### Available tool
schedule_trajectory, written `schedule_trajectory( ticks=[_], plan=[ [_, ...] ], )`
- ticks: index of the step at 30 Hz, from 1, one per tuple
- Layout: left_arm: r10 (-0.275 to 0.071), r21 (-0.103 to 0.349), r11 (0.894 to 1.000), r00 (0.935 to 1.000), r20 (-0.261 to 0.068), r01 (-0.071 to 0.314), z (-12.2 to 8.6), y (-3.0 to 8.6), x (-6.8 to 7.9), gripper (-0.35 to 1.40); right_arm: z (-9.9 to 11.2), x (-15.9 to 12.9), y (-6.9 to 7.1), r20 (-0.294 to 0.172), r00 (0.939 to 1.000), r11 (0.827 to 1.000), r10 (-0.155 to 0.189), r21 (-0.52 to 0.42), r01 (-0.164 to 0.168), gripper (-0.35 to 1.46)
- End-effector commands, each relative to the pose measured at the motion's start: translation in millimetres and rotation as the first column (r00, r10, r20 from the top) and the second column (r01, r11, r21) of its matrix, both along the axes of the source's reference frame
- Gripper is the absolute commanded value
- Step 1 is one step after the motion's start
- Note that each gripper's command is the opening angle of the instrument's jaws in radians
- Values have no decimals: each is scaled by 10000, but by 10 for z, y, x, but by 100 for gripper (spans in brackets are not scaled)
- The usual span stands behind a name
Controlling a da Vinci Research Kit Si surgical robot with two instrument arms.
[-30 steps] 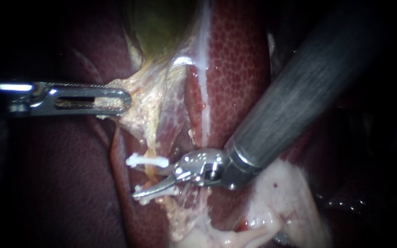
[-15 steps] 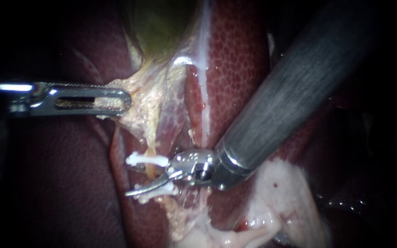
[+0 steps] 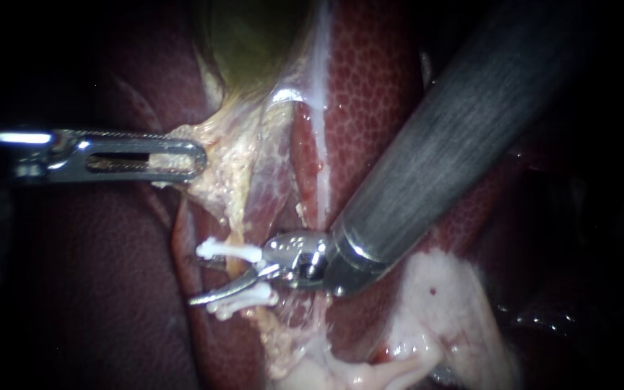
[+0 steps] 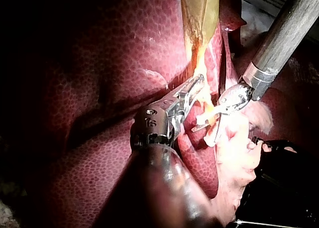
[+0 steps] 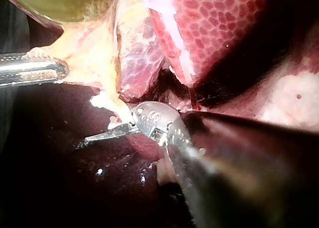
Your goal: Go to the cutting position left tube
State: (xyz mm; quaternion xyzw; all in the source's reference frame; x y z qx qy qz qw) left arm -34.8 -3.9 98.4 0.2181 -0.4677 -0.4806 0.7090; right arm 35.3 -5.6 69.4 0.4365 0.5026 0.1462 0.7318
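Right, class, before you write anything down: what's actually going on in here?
Two instruments are working on the tissue below the gallbladder. The left instrument has its jaws shut on pale tissue, holding it out towards its own side. The right instrument has its jaws open at the tube, between two white clips. One jaw lies close beside the lower clip. The tube looks uncut.

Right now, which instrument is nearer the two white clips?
Right: the right instrument reaches between the white clips; the left instrument grips yellowish tissue above them, below the gallbladder.
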Motion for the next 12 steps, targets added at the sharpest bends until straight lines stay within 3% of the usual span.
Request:
schedule_trajectory(
  ticks=[1,12],
  plan=[
    [0,0,10000,10000,0,0,0,0,0,-35,1,0,1,2,10000,10000,3,-8,-3,121],
    [-2,0,10000,10000,-1,2,-1,0,0,-35,1,-1,0,1,10000,10000,1,-9,-1,123]
  ],
)
